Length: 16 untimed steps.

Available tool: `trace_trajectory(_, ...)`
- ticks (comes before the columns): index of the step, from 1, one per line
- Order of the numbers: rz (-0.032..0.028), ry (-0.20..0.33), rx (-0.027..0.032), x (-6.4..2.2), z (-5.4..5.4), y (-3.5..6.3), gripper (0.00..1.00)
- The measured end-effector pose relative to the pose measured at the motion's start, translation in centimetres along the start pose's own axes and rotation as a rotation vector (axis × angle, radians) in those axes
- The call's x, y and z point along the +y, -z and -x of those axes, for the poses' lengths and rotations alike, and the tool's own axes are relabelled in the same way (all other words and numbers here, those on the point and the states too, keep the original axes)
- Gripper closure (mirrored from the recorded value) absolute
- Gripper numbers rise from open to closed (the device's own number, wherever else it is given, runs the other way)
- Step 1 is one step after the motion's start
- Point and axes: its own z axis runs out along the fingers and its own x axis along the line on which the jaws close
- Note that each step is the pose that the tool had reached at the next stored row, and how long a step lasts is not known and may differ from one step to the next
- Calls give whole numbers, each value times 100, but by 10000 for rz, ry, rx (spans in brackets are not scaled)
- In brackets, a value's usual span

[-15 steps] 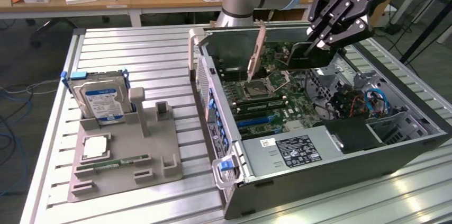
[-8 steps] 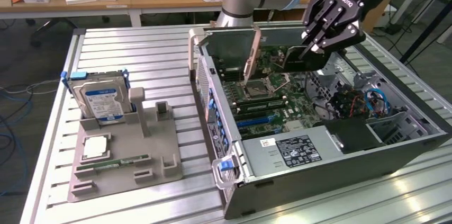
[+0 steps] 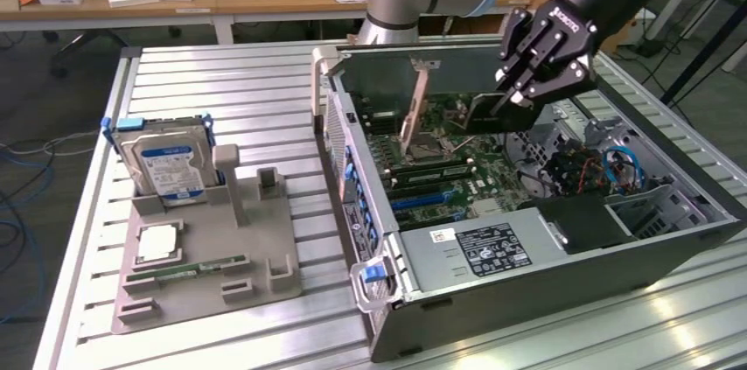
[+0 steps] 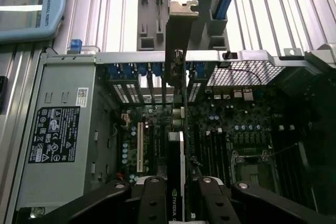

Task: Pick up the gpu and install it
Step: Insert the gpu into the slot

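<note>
Near end of the gpu point(image 4: 176, 161) buried in the pincer point(image 4: 178, 199); power supply label point(image 4: 52, 135) print illegible.

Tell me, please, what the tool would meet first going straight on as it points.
Probably the green motherboard inside the open grey computer case, reached first by the thin dark graphics card the tool grips; depth is unclear.

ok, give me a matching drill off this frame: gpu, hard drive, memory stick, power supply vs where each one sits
1. gpu
2. hard drive
3. memory stick
4. power supply

A. lying flat on the grey holder
B. held in the gripper, above the motherboard
C. mounted inside the case, black label showing
D. standing upright in the grey holder

Pairs: 1-B, 2-D, 3-A, 4-C
</note>
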Motion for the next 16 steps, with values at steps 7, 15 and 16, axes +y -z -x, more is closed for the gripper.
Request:
trace_trajectory(7, 2, -1, 0, -39, -35, -122, 74)
trace_trajectory(15, 1, 0, 0, -42, 172, -278, 74)
trace_trajectory(16, 1, 0, 0, -44, 198, -297, 74)
